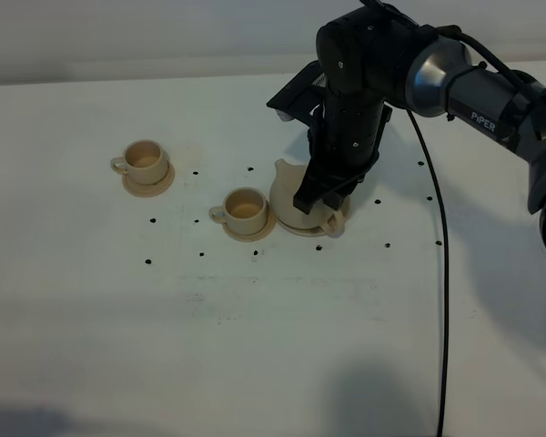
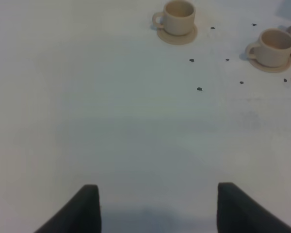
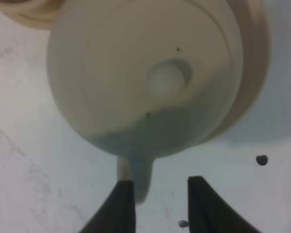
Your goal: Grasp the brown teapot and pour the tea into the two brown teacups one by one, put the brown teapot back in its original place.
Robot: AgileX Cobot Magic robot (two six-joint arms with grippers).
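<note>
Observed right gripper (image 3: 157,187) above the brown teapot (image 1: 287,188) handle (image 3: 141,177), jaws parted, not yet clamped; judged set for lifting. Noted left gripper (image 2: 157,187) released, holding nothing.

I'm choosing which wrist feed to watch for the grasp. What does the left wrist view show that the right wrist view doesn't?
Left wrist only: both cups whole on their saucers, and the open left claw over bare table. Right wrist only: the teapot and lid knob from above, its handle below the right claw, partly under the left finger. Both: white table with black dots; each seems to catch an edge sliver of the other's crockery.
</note>
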